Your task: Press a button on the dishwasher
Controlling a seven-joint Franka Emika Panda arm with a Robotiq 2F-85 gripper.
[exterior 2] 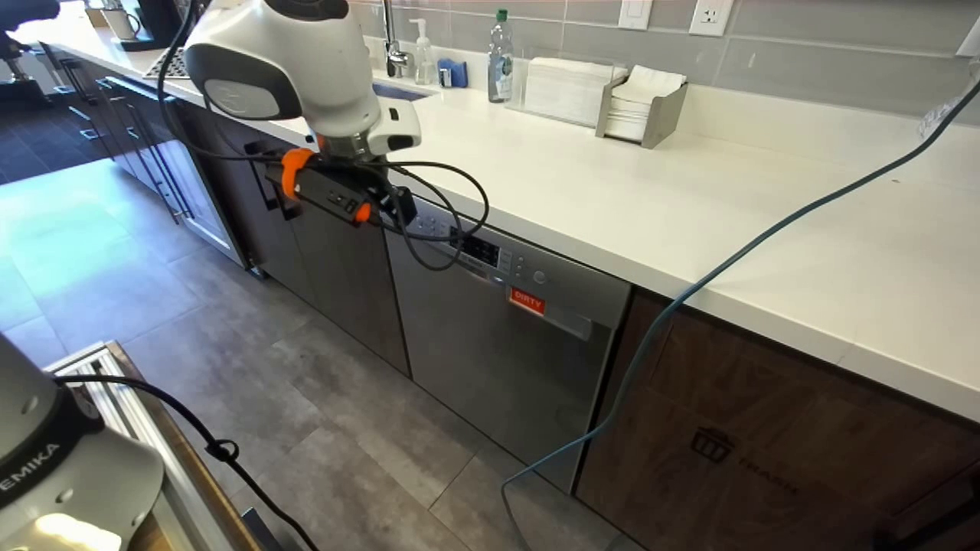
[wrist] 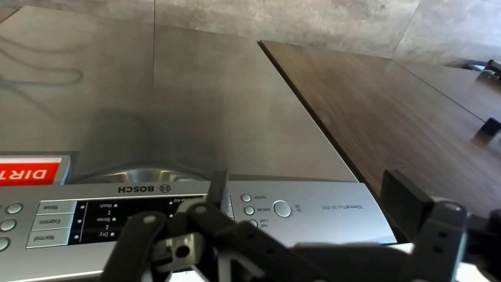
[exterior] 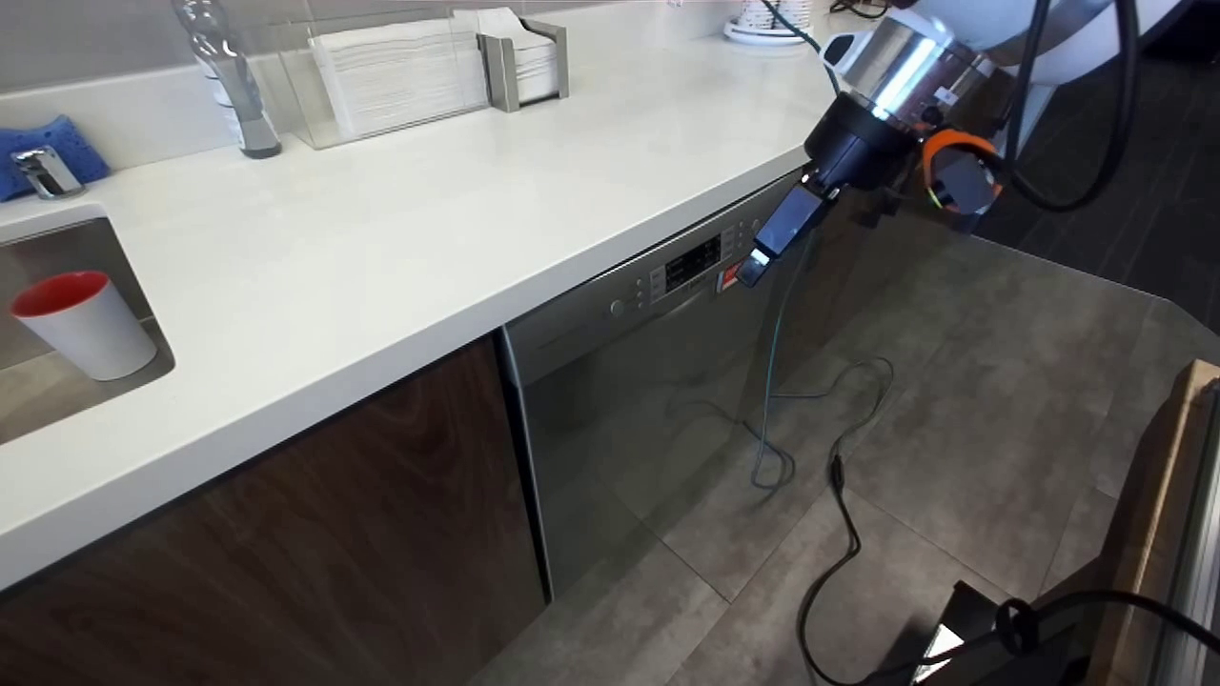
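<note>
The dishwasher [exterior: 620, 448] is a grey steel front under the white counter. It shows in both exterior views [exterior 2: 498, 360] and in the wrist view [wrist: 188, 117], where its lettering stands upside down. Its black control display [wrist: 129, 213] shows no red digits. The round On/Off button [wrist: 282, 208] and several smaller buttons [wrist: 249, 210] sit beside the display. My gripper [wrist: 312, 196] is open, its fingers wide apart, with nothing between them. The On/Off button appears between the fingers. In an exterior view the gripper [exterior: 767, 252] is beside the control strip; I cannot tell whether it touches.
The white countertop edge [exterior: 381, 381] overhangs the dishwasher. Dark wooden cabinet doors [exterior: 315, 534] flank it. A red DIRTY sign [exterior 2: 527, 301] is on its front. A teal cable [exterior 2: 666, 317] hangs across the counter edge, and a black cable [exterior: 848, 543] lies on the floor.
</note>
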